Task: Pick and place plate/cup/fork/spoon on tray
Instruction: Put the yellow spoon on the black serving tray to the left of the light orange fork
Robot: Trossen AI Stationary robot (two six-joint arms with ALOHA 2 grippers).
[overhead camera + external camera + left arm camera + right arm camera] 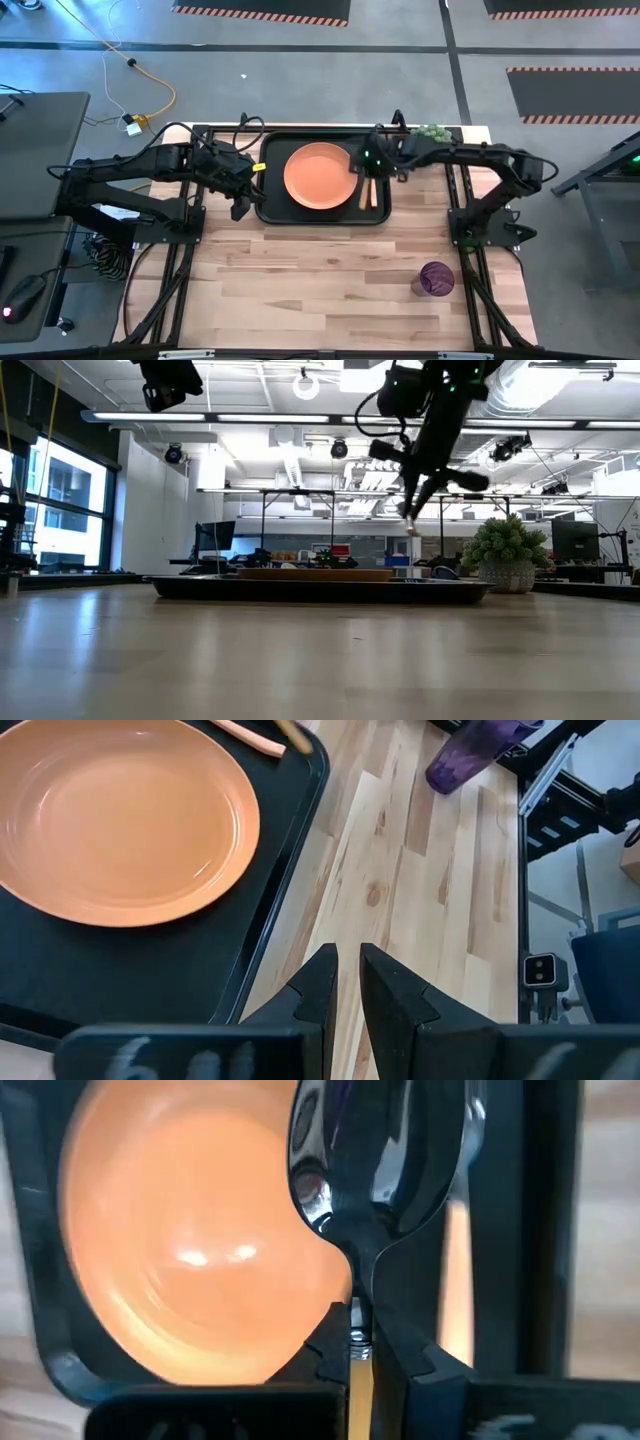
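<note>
The orange plate (318, 176) lies on the black tray (275, 212) at the table's far middle. My right gripper (366, 170) hangs above the tray's right part, shut on the spoon (375, 1170), whose silver bowl sticks out from the fingertips. A tan handle (363, 195), apparently the fork's, lies on the tray right of the plate; its head does not show. The purple cup (436, 278) stands on the table near the right front. My left gripper (348, 965) is shut and empty just off the tray's left near corner. My right gripper pinches the spoon's neck (358, 1315), just behind the bowl, between its two fingers. The tan handle (358, 1380) runs out between them toward the table's front, so the fingers lie across the spoon. The fingers slant downward from above. The spoon is clear of the tray, handle end lowest.
A green bushy plant (432, 132) in a pot stands at the far right, beside the tray. The wooden table (320, 290) stretches bare in front of the tray, apart from the cup.
</note>
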